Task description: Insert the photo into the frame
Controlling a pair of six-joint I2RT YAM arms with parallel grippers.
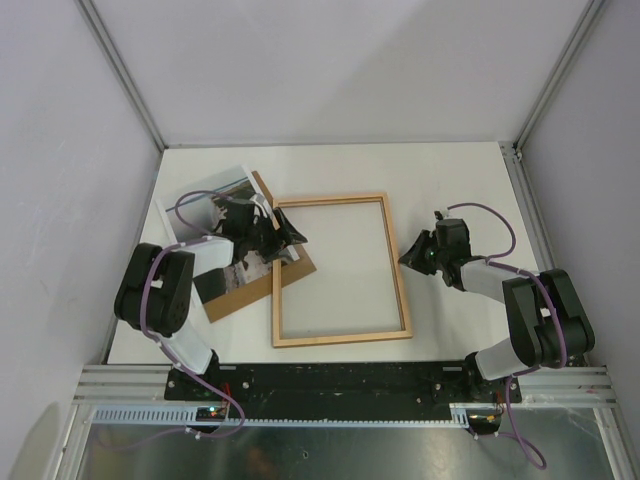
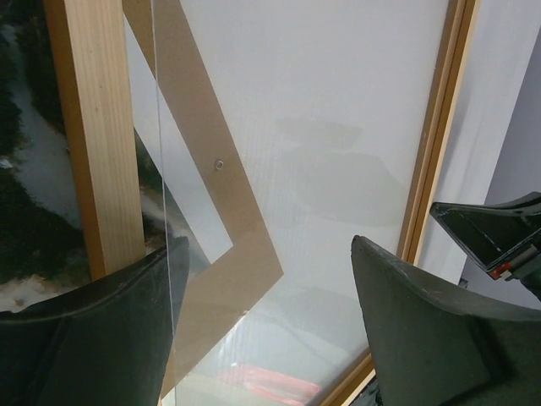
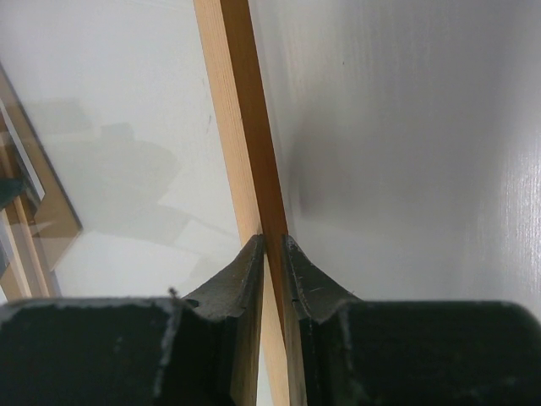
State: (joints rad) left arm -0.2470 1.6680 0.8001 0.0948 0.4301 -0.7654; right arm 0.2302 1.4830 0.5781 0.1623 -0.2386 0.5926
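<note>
**Left hand wide at the frame's corner, right hand pinching its rail**

My left gripper (image 2: pixel 270 254) stands wide, with nothing held between the fingers. It hovers over the far-left corner of the frame (image 1: pixel 340 338), its left finger just beside the left rail. My right gripper (image 3: pixel 273 241) is narrow and closed on the right rail, which runs straight between the two tips. The frame lies flat, pale wood side up. Its long axis goes from my bases toward the far wall, and a clear pane (image 2: pixel 338 127) seems to sit in it.

The photo (image 1: pixel 222 185) lies to the left of the frame, partly below my left forearm, turned at an angle to the rails. It rests on a brown backing board (image 1: pixel 238 298), and one corner of that board goes under the left rail, so I see it through the pane. I judge the left arm to be much nearer to the photo. The coming move turns on this: that hand must close at the left rail, near the corner.

All is on a white table (image 1: pixel 450 180), closed by pale walls (image 1: pixel 350 70) on three sides
</note>
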